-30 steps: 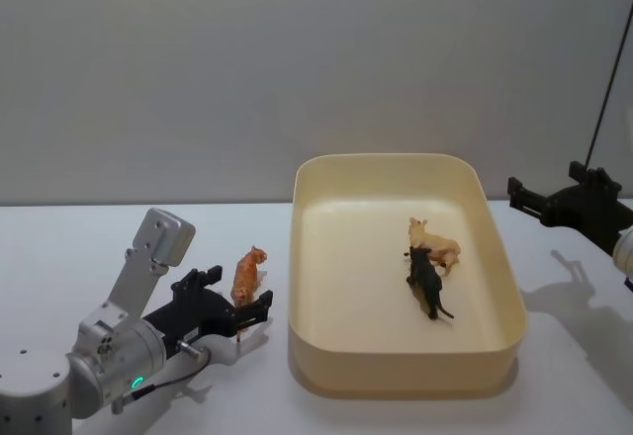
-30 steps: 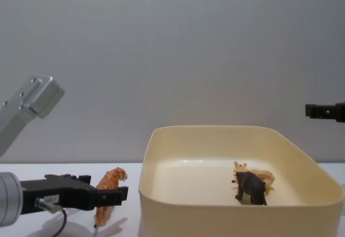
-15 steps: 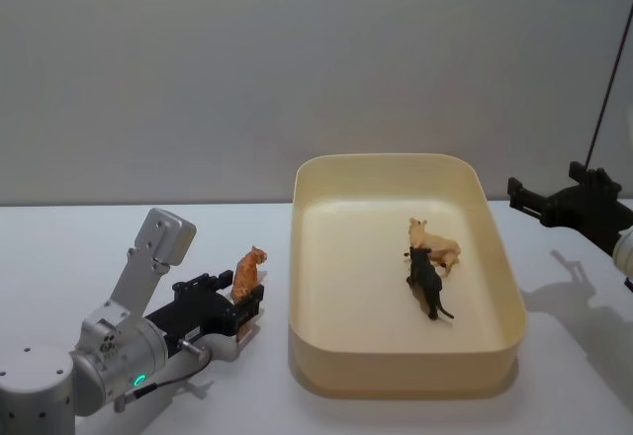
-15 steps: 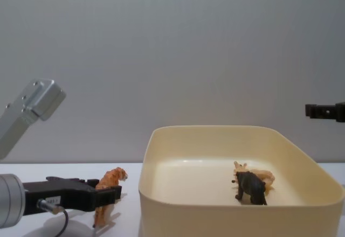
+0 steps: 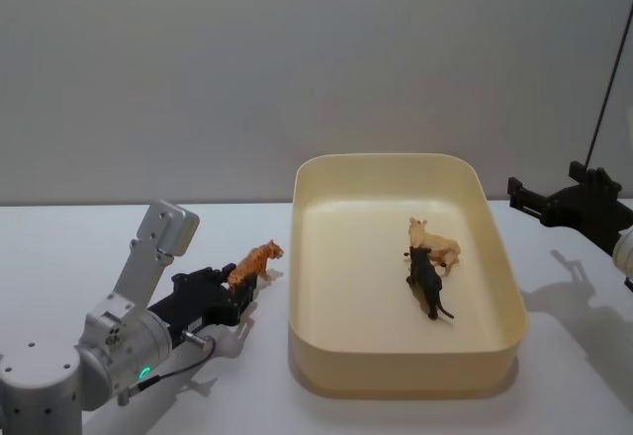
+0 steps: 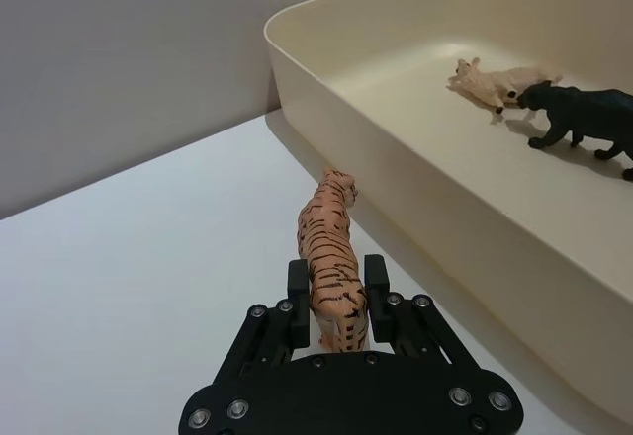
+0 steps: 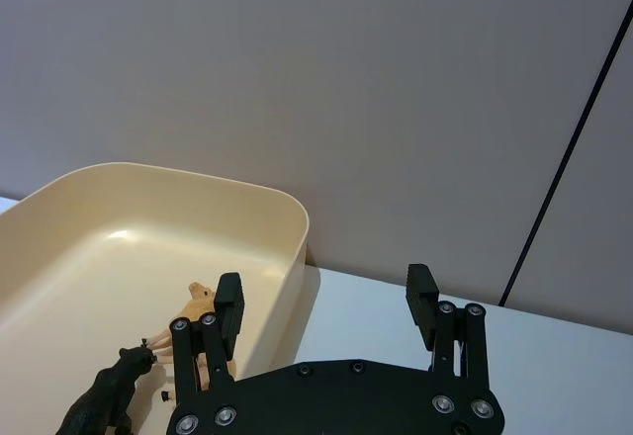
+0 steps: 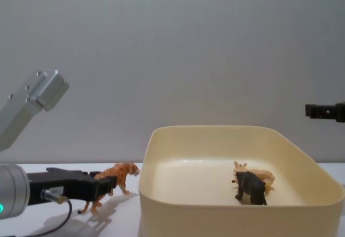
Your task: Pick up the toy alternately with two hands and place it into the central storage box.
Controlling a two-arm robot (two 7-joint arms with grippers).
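Smooth white table runs across the lower half of the head view, under a plain matte grey wall. At lower centre sits the box, a glossy cream plastic tub with rounded corners and a rolled rim. Inside it, right of centre, a tan animal and a black animal stand touching, both of hard moulded plastic.

At lower left, the left gripper, matte black with screw-studded fingers on a brushed silver cylindrical arm with a green light, is closed around the hindquarters of the tiger, an orange figure with thin black stripes. In the left wrist view the two fingers press on either flank of the tiger, whose head points toward the box wall; it is just left of the box, tilted nose-up.

At the right edge the right gripper hovers beside the box; in the right wrist view its fingers stand wide apart, holding nothing.
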